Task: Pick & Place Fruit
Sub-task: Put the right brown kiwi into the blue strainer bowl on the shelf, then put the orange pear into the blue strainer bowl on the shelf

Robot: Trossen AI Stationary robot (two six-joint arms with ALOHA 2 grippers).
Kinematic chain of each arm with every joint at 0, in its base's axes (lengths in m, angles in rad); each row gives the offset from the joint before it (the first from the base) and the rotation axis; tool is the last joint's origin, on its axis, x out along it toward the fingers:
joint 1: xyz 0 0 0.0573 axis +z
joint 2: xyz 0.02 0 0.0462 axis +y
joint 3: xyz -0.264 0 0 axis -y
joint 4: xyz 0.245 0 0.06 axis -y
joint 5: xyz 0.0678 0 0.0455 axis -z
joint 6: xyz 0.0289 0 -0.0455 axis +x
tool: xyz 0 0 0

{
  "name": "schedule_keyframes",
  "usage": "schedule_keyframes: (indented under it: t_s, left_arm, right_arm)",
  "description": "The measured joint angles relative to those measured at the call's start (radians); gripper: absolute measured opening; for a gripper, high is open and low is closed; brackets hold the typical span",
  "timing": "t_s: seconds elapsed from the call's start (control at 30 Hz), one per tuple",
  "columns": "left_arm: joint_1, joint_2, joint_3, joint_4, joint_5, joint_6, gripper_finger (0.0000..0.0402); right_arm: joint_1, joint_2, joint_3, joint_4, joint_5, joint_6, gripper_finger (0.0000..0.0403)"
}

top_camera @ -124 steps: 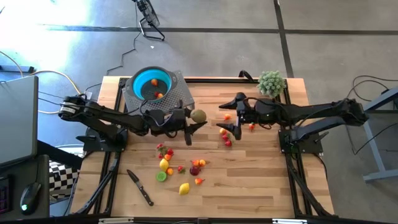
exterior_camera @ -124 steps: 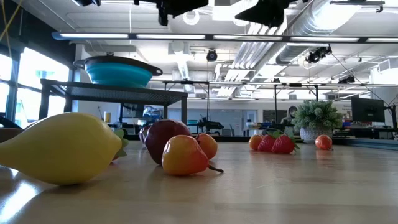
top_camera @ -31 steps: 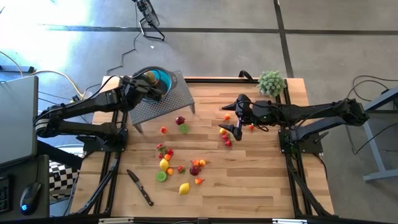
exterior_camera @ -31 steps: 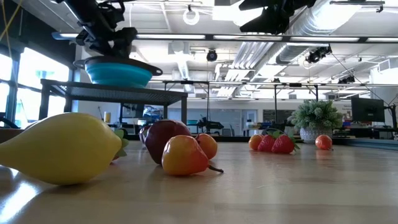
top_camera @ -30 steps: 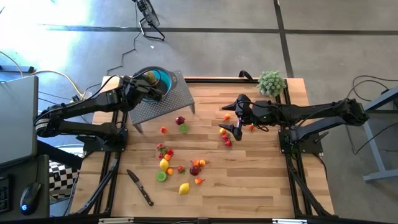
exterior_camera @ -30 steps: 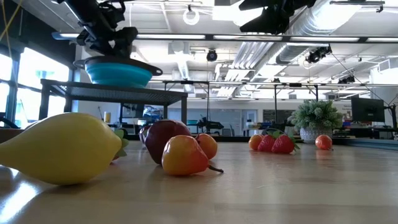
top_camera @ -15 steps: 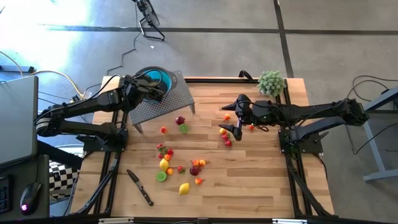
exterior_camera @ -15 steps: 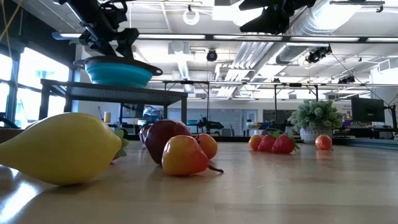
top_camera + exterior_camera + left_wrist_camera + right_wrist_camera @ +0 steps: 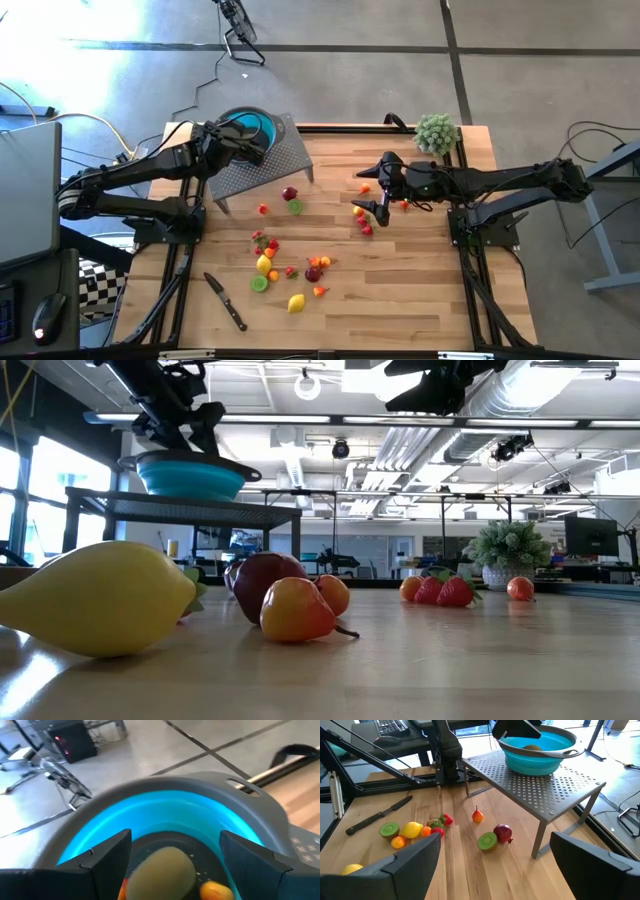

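The left gripper hangs directly over the teal bowl, which sits on a perforated metal stand at the far left corner of the desk. Its fingers are spread wide and hold nothing; in the left wrist view a pale olive-green fruit lies on the bowl's floor between and below them, apart from both fingers, with a small orange fruit just beside it. The right gripper is well away from the bowl, above the middle of the desk, with its jaws wide and empty; a few small red and orange fruits lie on the wood just under and beside it. Just off the stand's near edge lie a dark maroon fruit, a halved lime-green fruit touching or nearly touching it, and a small orange pear-shaped fruit a little apart. Farther from the bowl, toward the desk's near side, a loose cluster of fruit is scattered, with a yellow lemon at its near end. A black-handled knife lies near that cluster, and a fuzzy green plant ball stands at the far right corner, level with the bowl.
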Motion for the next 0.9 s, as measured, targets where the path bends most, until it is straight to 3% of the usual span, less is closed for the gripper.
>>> schedule_keyframes:
  t_s: [0.2, 0.37, 0.67, 0.9]
  left_arm:
    - [-0.023, -0.052, 0.000, 0.002, 0.118, 0.051, 0.0294]
    - [-0.090, -0.118, 0.000, -0.009, 0.174, 0.101, 0.0265]
    - [-0.288, -0.199, -0.047, 0.011, 0.181, 0.150, 0.0186]
    - [-0.407, -0.239, -0.161, 0.159, 0.180, 0.168, 0.0143]
  right_arm:
    - [0.000, 0.000, 0.000, 0.003, 0.000, 0.008, 0.0368]
    - [0.000, 0.000, 0.000, 0.008, 0.000, 0.008, 0.0368]
    - [0.000, 0.000, 0.000, 0.008, 0.014, 0.008, 0.0368]
    - [0.000, 0.000, 0.000, 0.008, 0.031, 0.008, 0.0368]
